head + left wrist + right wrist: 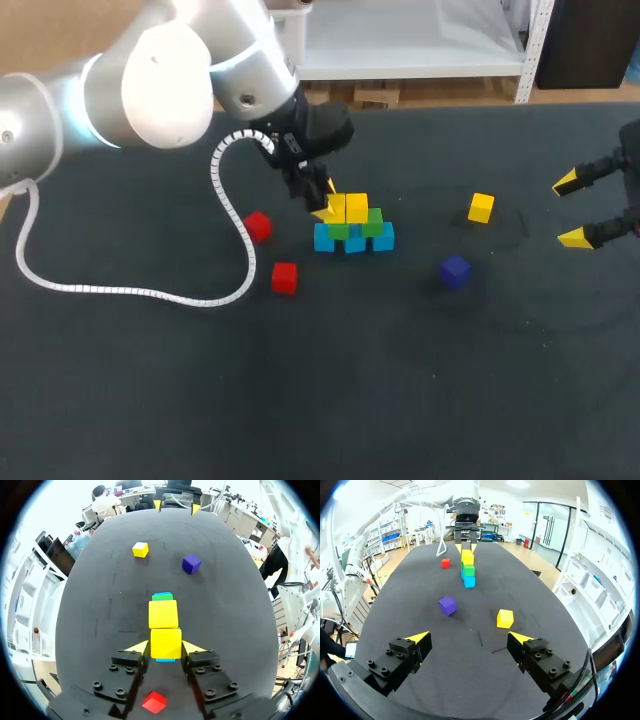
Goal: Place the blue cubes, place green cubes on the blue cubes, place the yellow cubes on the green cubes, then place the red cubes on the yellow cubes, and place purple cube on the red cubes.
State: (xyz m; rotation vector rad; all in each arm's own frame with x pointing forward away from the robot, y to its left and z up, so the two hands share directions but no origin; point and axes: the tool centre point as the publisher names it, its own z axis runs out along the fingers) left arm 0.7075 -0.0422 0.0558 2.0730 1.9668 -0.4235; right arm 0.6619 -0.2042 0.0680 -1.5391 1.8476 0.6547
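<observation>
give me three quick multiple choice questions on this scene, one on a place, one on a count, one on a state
1. Where are the red cubes, relative to the stack?
A. on top of it
B. on the table, apart from it
C. underneath it

2. How many yellow cubes sit on the stack?
A. none
B. two
C. four

3. The right gripper is
A. open and empty
B. shut on a purple cube
C. shut on a red cube

Answers: 1 B, both lie loose on the table, clear of the stack; 2 B, two sit side by side on the green cubes; 3 A, its fingers stand wide apart with nothing between them.
</observation>
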